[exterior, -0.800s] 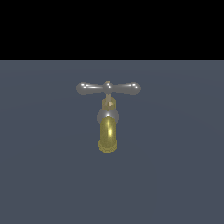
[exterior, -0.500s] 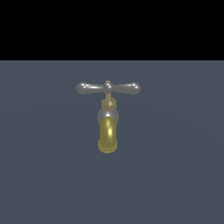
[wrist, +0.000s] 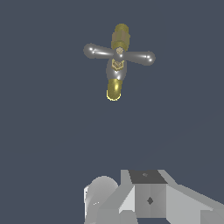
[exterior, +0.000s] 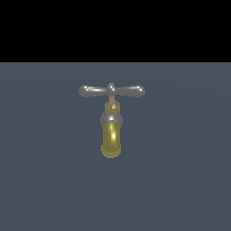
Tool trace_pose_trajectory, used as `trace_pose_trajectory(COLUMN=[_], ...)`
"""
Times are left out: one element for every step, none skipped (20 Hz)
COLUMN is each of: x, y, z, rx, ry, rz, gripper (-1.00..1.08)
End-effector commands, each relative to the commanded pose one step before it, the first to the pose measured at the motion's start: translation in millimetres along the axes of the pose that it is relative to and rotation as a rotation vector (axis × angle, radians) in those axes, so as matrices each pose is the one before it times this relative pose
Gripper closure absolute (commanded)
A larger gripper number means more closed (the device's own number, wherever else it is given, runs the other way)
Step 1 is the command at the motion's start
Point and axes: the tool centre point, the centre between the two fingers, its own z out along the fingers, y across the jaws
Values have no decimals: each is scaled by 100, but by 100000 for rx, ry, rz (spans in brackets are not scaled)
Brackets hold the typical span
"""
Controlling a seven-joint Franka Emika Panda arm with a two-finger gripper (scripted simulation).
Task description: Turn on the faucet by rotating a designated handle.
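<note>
1 faucet (exterior: 111,131) stands alone near the middle of the grey floor (exterior: 180,180), gold spout toward the camera. Its handle (exterior: 111,90) sits level across the top, both bulbous ends free. No arm appears in the exterior view. Only grey housing of the gripper (wrist: 144,197) shows in the wrist view, well apart from the faucet; fingers are cut off, so spread or pressed together cannot be told.
</note>
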Motion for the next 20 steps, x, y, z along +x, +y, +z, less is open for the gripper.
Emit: trace_pose_trajectory(x=[177, 83, 89, 94, 100, 101, 102, 102, 103, 103, 104, 104, 104, 105, 105, 106, 106, 107, 107, 107], y=[546, 255, 271, 288, 303, 309, 309, 310, 311, 313, 313, 314, 316, 316, 317, 319, 319, 320, 321, 322], z=[865, 396, 420, 445, 468, 475, 476, 477, 477, 478, 478, 479, 479, 480, 480, 480, 481, 481, 481, 481], rx=[113, 52, 54, 57, 60, 60, 60, 59, 59, 58, 57, 57, 56, 56, 55, 54, 54, 53, 52, 52], ry=[-81, -28, -30, -32, -33, -34, -34, -34, -34, -35, -35, -35, -35, -36, -36, -36, -37, -37, -38, -38], rz=[-4270, -1970, -2092, -2214, -2332, -2366, -2369, -2372, -2374, -2375, -2378, -2380, -2381, -2383, -2385, -2385, -2387, -2387, -2387, -2387], gripper=[108, 108, 108, 108, 108, 108, 108, 108, 108, 108, 108, 108, 108, 108, 108, 108, 108, 108, 108, 108])
